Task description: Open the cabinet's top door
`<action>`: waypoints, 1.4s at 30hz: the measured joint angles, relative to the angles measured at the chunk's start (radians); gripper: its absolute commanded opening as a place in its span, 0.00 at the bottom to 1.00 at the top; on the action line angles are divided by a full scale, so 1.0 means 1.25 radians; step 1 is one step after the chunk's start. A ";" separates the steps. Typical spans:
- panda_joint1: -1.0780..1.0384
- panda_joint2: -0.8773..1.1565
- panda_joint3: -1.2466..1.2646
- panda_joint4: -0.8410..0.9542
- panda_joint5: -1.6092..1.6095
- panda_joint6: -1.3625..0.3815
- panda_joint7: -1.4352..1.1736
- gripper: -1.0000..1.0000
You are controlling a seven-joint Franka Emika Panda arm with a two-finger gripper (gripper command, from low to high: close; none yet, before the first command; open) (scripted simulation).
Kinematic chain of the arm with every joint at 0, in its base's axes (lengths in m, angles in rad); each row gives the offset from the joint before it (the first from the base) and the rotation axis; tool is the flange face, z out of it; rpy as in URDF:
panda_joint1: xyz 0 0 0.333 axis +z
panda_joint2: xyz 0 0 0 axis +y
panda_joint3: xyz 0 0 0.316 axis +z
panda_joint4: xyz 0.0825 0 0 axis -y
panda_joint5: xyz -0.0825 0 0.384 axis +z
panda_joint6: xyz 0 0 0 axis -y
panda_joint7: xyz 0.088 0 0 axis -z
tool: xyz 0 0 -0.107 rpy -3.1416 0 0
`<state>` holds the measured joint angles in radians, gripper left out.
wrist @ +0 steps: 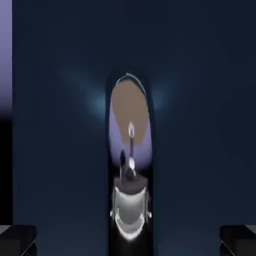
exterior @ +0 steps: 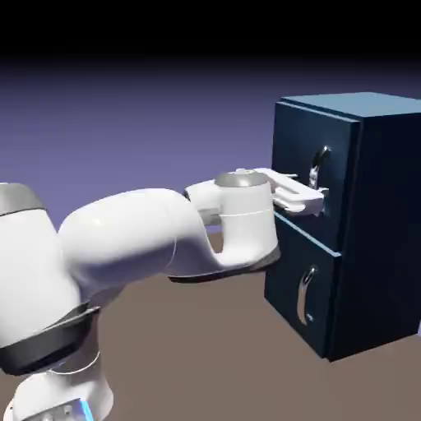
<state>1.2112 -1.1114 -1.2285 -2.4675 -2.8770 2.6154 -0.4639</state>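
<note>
1. Standing on the bench's right side, the cabinet (exterior: 362,222) is facing the arm.
2. The top door (exterior: 316,177) is carrying an upright handle (wrist: 130,165).
3. The hand (exterior: 316,197) is spreading wide around it, unobstructed.

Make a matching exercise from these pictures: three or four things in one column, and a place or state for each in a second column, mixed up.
Things:
1. top door
2. lower door
3. end effector
4. top handle

Places or states:
A. below the end effector, untouched
B. fingers spread wide at the hand view's bottom corners
C. shiny, centred between the fingers in the hand view
D. shut, flush with the cabinet

Pairs: 1-D, 2-A, 3-B, 4-C
</note>
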 measured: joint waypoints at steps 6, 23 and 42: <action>-0.098 0.135 0.084 -0.034 -0.017 -0.020 0.174 0.00; -0.488 0.298 0.520 -0.201 0.229 -0.155 0.331 0.00; -0.454 0.288 0.929 -0.307 0.889 -0.645 0.180 0.00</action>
<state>0.6441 -0.7508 -0.0672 -2.8512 -1.7656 1.8089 -0.2386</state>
